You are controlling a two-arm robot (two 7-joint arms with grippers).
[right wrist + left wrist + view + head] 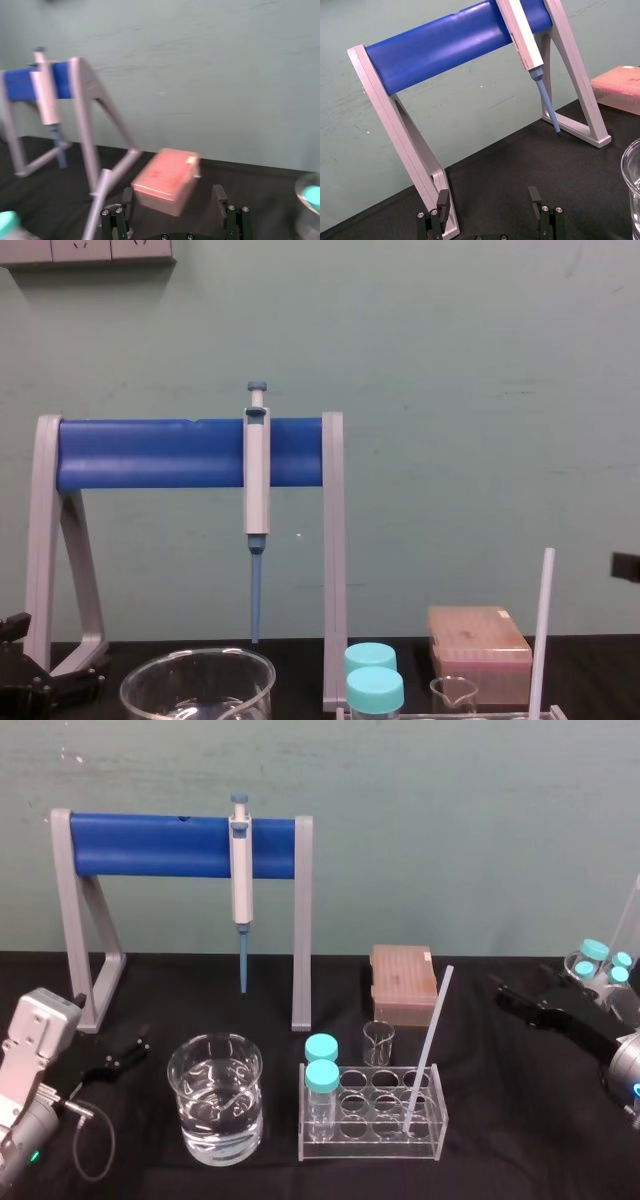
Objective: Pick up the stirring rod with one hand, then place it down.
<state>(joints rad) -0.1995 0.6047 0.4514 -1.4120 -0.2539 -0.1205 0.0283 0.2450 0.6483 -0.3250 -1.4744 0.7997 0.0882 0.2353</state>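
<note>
Clear rack (370, 1147) around stirring rod (428, 1046)

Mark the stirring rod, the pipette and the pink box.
stirring rod (430, 1040), head view, middle of its shaft.
pipette (240, 870), head view, grey-white body.
pink box (403, 982), head view, top of its lid.

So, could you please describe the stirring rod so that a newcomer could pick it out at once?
On the black table, find the clear plastic test-tube rack near the front. The long, thin, white translucent stirring rod stands in a hole at the rack's right end, leaning. Unlike the two teal-capped vials at the left end, it is pencil-thin and rises above the rack.
</note>
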